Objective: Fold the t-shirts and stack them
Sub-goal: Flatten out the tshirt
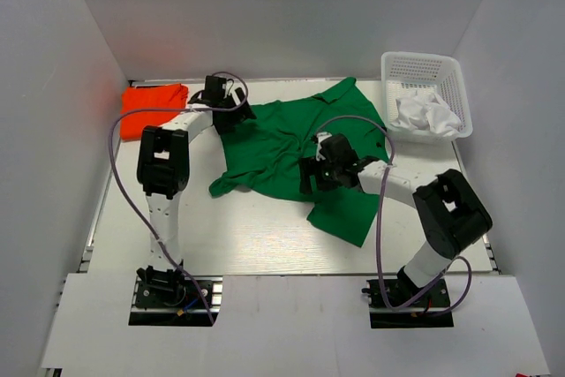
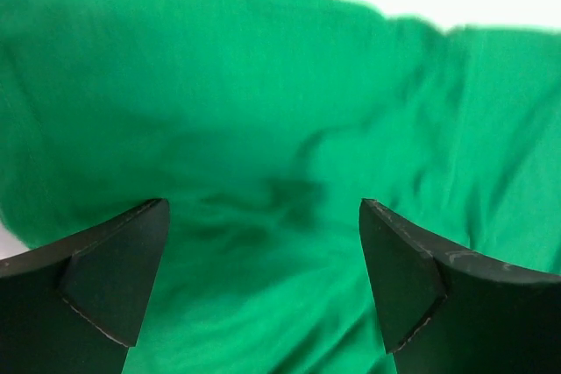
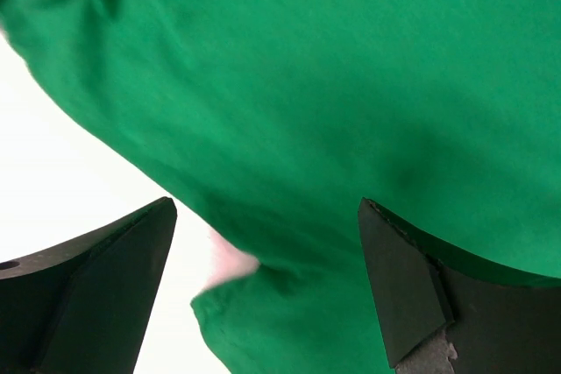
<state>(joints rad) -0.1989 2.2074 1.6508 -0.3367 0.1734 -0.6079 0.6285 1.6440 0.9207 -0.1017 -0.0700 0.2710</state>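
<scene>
We see the green shirt [image 1: 274,143] lying rumpled beneath both pairs of fingers, its long axis running from the collar, by the right gripper's arm, to the hem by the left gripper. The right gripper and the left gripper [image 1: 231,116] stand spread wide over the cloth, pinching nothing; whether the tips touch it we cannot tell. The orange shirt [image 1: 152,99] sits folded left of the left fingers on the white table [image 1: 256,240], a basket [image 1: 459,94] well right of the right fingers, white walls around.
</scene>
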